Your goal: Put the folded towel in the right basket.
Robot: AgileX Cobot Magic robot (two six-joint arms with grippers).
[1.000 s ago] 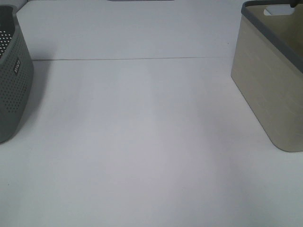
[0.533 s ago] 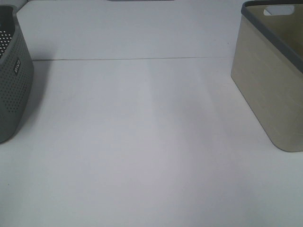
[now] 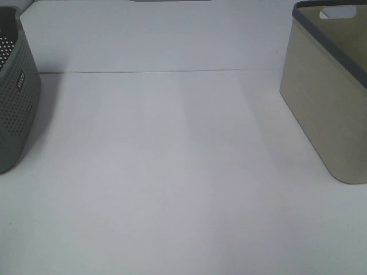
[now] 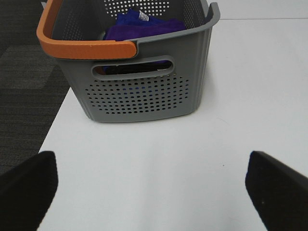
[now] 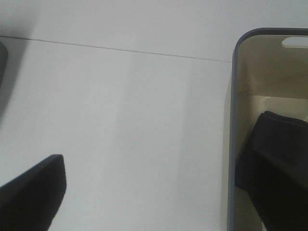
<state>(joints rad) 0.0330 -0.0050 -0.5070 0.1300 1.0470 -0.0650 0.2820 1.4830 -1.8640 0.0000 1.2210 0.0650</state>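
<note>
The right basket [image 3: 321, 109] is a beige solid-walled bin with a dark grey rim, at the right of the exterior high view. In the right wrist view the bin [image 5: 269, 72] holds the folded towel [image 5: 284, 130], a dark charcoal cloth lying inside against its wall; no tag shows. My right gripper [image 5: 154, 192] is open and empty, one finger over the table beside the bin and the other finger [image 5: 284, 202] over the bin's inside. My left gripper [image 4: 154, 192] is open and empty over the white table. Neither gripper shows in the exterior high view.
A grey-green perforated basket [image 3: 14, 97] stands at the left; the left wrist view shows this basket [image 4: 144, 96] with an orange handle and a purple cloth [image 4: 144, 26] inside. The table's left edge drops to dark floor [image 4: 24, 72]. A thin seam [image 3: 160, 71] crosses the table.
One second ago a dark part of the right arm showed over the bin's far corner in the exterior high view. It has since left that view. Nothing else moved.
</note>
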